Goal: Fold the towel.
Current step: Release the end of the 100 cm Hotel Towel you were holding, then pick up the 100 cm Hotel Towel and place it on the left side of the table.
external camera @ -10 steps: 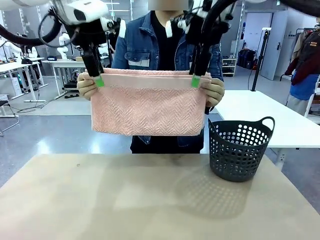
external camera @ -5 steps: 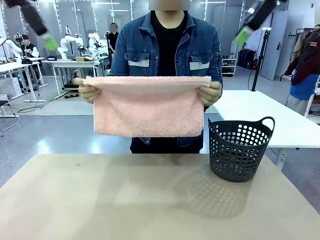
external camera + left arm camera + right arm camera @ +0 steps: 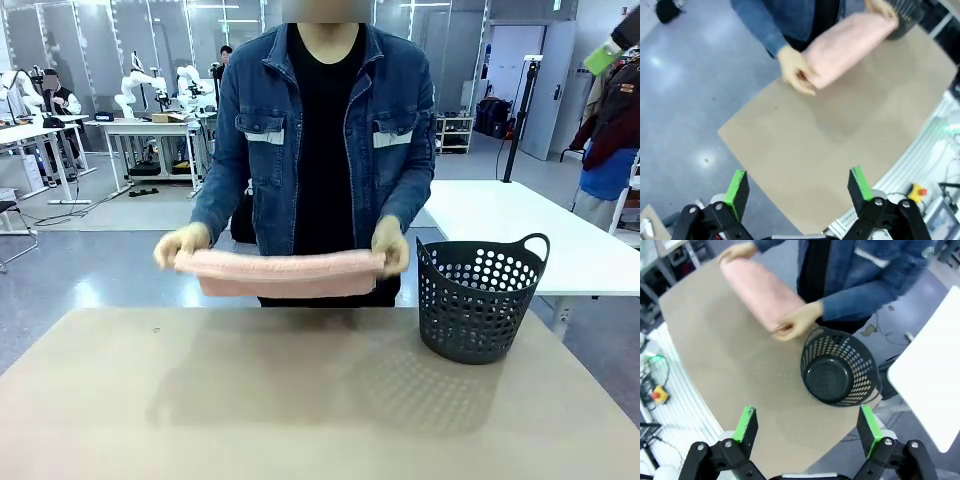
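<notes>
The person holds the folded salmon-pink towel (image 3: 280,272) flat in both hands, just above the far edge of the table (image 3: 300,400). It also appears as a pink roll-like bundle in the left wrist view (image 3: 847,47) and the right wrist view (image 3: 760,292). My left gripper (image 3: 797,187) hangs high above the table, open, nothing between its green pads. My right gripper (image 3: 807,432) is also high up and open, above the basket side. A green pad of the right gripper (image 3: 603,56) shows at the front view's top right corner.
A dark perforated basket (image 3: 478,298) stands empty at the table's far right, also visible in the right wrist view (image 3: 839,370). A white table (image 3: 520,235) stands behind it. The person in a denim jacket (image 3: 320,130) stands at the far side.
Both grippers have let go of the towel's top edge and risen away upward. The person lowered the towel from hanging chest-high to a flat folded bundle near the table.
</notes>
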You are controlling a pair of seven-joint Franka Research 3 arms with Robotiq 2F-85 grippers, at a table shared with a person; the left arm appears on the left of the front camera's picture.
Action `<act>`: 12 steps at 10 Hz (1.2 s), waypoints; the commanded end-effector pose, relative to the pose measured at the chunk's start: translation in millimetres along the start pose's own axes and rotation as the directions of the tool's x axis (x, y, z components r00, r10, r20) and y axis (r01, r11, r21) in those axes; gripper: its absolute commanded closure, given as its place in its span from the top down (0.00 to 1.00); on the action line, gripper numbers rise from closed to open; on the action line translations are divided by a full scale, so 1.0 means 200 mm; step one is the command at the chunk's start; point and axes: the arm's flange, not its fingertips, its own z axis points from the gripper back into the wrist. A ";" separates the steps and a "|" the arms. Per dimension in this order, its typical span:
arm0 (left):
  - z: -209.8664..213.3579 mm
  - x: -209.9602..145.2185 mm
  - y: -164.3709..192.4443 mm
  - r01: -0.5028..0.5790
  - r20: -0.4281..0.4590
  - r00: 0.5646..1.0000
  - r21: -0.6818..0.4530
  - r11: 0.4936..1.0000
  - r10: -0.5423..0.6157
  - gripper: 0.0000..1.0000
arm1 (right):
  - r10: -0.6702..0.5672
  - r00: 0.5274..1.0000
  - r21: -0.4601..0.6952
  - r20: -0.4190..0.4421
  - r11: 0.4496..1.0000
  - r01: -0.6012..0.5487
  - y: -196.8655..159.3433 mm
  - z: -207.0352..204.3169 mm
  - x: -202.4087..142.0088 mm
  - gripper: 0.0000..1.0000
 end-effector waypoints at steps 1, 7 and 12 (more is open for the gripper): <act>-0.05 -0.02 -0.06 -0.056 0.054 0.997 0.022 0.998 0.055 1.00 | -0.081 0.996 -0.016 0.038 0.997 0.082 0.06 -0.06 -0.07 1.00; 0.01 -0.03 0.01 -0.029 0.015 0.999 0.011 1.000 0.029 1.00 | -0.034 0.999 -0.010 0.010 0.999 0.034 0.00 0.00 -0.05 1.00; 0.01 -0.03 0.01 -0.029 0.015 0.999 0.011 1.000 0.029 1.00 | -0.034 0.999 -0.010 0.010 0.999 0.034 0.00 0.00 -0.05 1.00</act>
